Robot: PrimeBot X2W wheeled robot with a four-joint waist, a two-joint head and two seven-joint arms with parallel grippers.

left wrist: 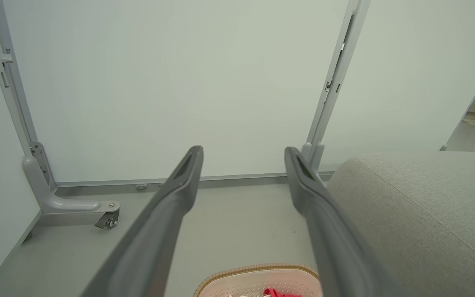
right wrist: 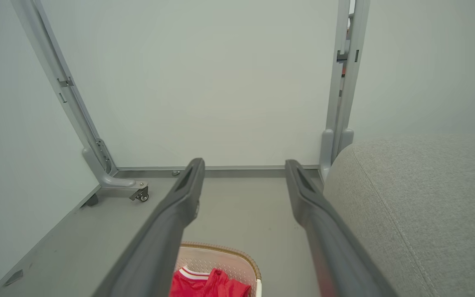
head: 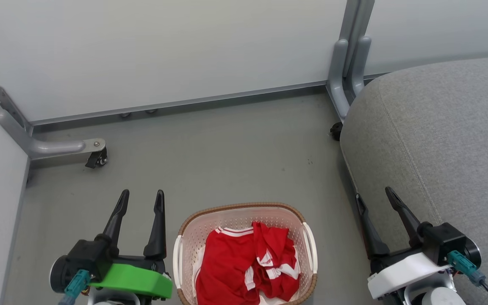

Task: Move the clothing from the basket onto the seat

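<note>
The soft red sports clothing (head: 235, 267) with white stripe trim lies crumpled inside the oval cream-white perforated plastic basket (head: 239, 207) with a brown woven-look rim. The basket stands on the grey floor (head: 227, 156), and no piece is lifted yet. The large grey fabric seat (head: 439, 140) is to the right of the basket, a little apart from it and higher than its rim.

The left pincer (head: 142, 194) hangs just beside the basket on its left, its two dark fingers spread wide and holding nothing. The right pincer (head: 373, 194) hangs to the right of the basket, at the edge of the seat, also wide open and empty.

I think the main danger is the tangle. A grasp on one fold may take only a thin layer, which can slip out and fall on the floor between the basket and the seat. The basket looks light, so cloth caught on its wall, or a finger hooked on its rim, could tip or drag it. If the lift is too low, the hanging cloth may sweep over the rim.
</note>
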